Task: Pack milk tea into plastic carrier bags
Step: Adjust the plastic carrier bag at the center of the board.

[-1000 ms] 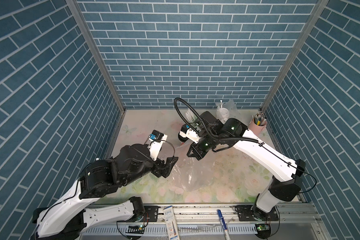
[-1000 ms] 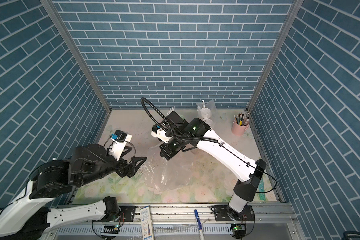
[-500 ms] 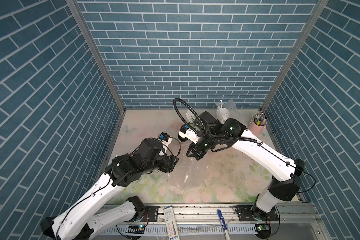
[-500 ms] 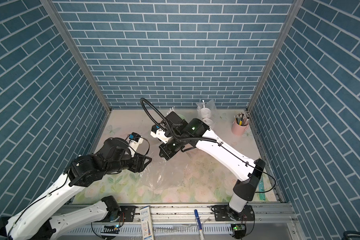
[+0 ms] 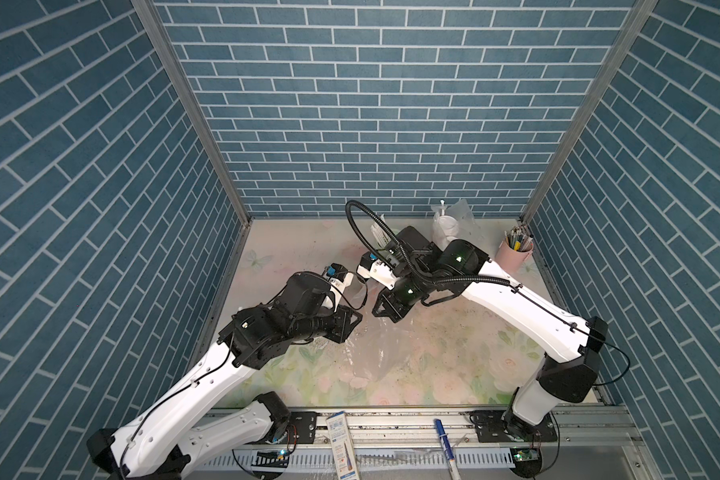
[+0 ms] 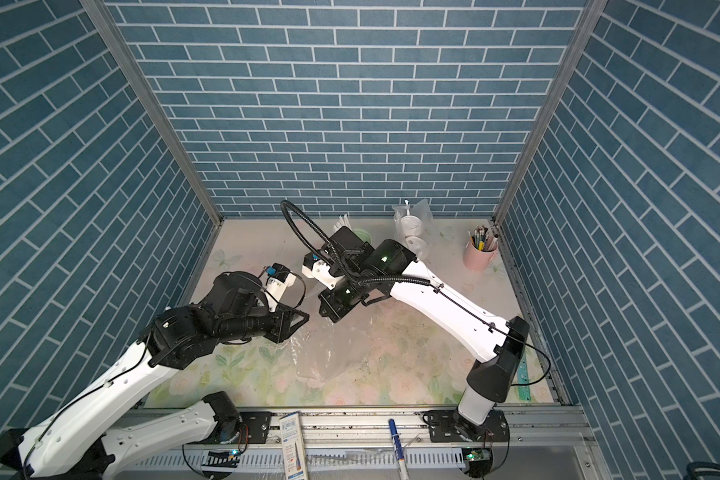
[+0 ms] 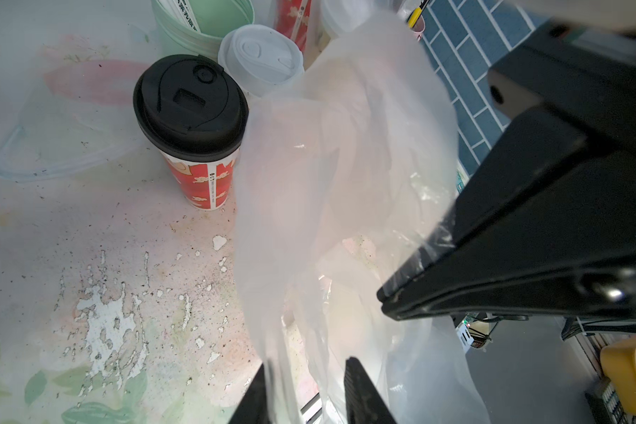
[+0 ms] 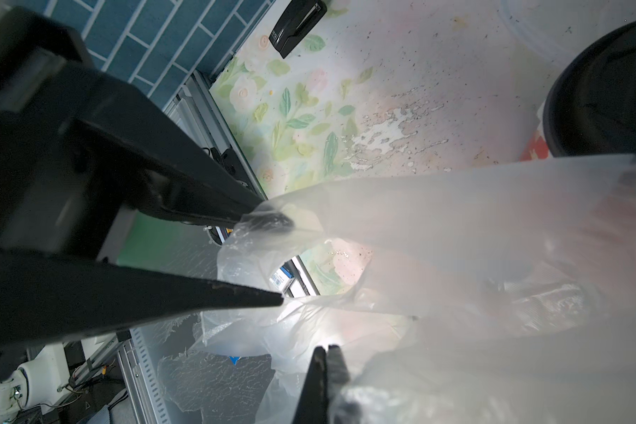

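The bag-opening step is in hand: the right gripper (image 8: 325,354) pinches the plastic bag (image 7: 327,165) tight, while the left gripper (image 7: 305,367), jaws apart astride its rim, probably must clamp next and pull left.

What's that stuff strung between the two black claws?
A clear plastic carrier bag: the right gripper pinches it, and its film passes between the fingers of the left gripper, shown in both wrist views.

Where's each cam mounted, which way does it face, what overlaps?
Top views: stereo pair above the front rail, looking down at the table; left arm, right arm show.
Left wrist: facing past the left tool to the plastic bag and black-lidded cup.
Right wrist: facing past the right tool, shut on the plastic bag, toward the left tool.
Shared: both wrist views see the plastic bag.
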Robot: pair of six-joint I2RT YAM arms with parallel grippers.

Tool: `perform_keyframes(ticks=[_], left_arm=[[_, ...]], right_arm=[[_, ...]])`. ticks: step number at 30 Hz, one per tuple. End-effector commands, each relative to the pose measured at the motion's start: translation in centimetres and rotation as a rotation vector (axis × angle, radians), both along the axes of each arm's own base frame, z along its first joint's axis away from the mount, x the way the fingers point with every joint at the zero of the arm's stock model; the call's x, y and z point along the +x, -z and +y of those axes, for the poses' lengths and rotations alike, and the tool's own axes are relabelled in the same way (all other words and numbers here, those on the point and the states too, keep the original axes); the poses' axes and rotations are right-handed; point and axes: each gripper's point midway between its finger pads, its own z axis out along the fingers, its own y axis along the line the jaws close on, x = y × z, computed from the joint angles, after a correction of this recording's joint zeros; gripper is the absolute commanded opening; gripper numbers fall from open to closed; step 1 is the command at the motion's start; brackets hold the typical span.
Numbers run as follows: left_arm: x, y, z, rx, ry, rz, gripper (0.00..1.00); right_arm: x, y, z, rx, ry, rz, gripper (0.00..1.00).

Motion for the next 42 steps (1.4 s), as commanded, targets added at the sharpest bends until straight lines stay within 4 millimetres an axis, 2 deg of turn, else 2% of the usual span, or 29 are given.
perform_keyframes(ticks=[1,3,10,13,20,25,29,34,36,39,42], left_arm=[[-0.2,0.8,-0.1,-0.006,0.002,0.023,0.35],[-0.2,1.2,-0.1,-0.003,-0.003,0.032,0.35],[-0.1,1.3,0.5,0.012,-0.029,0.03,0.23],[-0.1,1.2,0.9,0.022,-0.037,0.029,0.24],[-0.3,1.1,1.8,0.046,-0.061,0.022,0.38],[-0.3,1.2,2.2,0.049,-0.077,0.016,0.34],[-0.3,1.3,1.7,0.029,-0.071,0.022,0.33],[0.0,1.8,1.2,0.023,-0.069,0.038,0.16],[0.0,1.7,1.3,0.029,-0.074,0.037,0.12],[0.0,1.3,1.8,0.04,-0.087,0.028,0.0],[-0.1,0.3,2.6,0.041,-0.107,0.005,0.0]], right_arm=[[-0.1,-1.0,-0.4,0.033,-0.019,-0.031,0.0],[0.0,-0.9,-0.3,0.033,-0.018,-0.027,0.0],[0.2,-0.9,-0.4,0.036,-0.014,-0.025,0.0],[0.3,-0.8,-0.4,0.036,-0.011,-0.023,0.0],[0.4,-0.7,-0.5,0.036,-0.006,-0.019,0.0],[0.5,-0.7,-0.4,0.039,-0.004,-0.015,0.0],[0.4,-0.9,-0.3,0.049,-0.009,-0.011,0.0],[0.4,-1.0,-0.2,0.054,-0.007,-0.009,0.0],[0.5,-1.0,-0.2,0.054,-0.005,-0.009,0.0],[0.4,-1.0,-0.2,0.055,-0.006,-0.007,0.0],[0.3,-1.1,-0.1,0.067,-0.006,-0.003,0.0]])
